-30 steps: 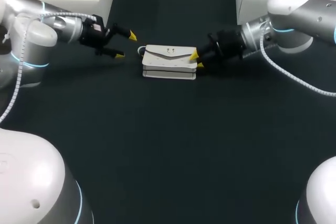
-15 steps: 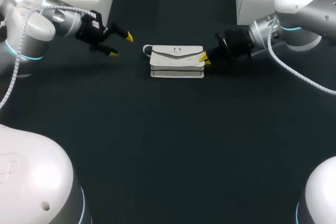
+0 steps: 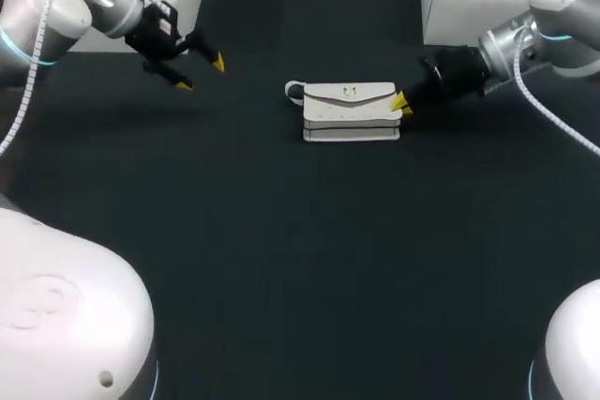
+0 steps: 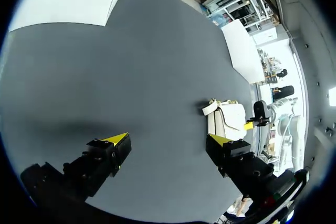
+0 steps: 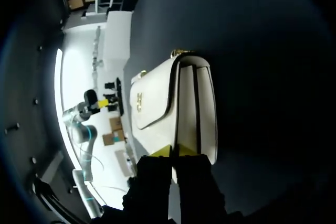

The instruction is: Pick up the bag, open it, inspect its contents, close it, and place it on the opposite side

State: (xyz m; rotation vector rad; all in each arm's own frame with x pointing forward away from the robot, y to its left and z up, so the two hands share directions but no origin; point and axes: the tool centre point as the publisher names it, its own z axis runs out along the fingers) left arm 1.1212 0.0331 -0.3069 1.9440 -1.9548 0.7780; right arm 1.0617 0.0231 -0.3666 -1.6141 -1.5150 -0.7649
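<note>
On the dark bench (image 3: 281,259), the white bag (image 3: 351,111) rests with its flap (image 3: 349,93) closed. It looks light, boxy and fairly stiff, with smooth sides that may slip, so its ends and the flap's edge seem the best holds. The right claw (image 3: 401,103) is clenched on the bag's end opposite its strap loop (image 3: 293,91). The left claw (image 3: 199,73) hangs released, well apart beyond the bag's strap end.

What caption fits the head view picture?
Right end effector pinches the white bag at one end; left end effector hangs open.
</note>
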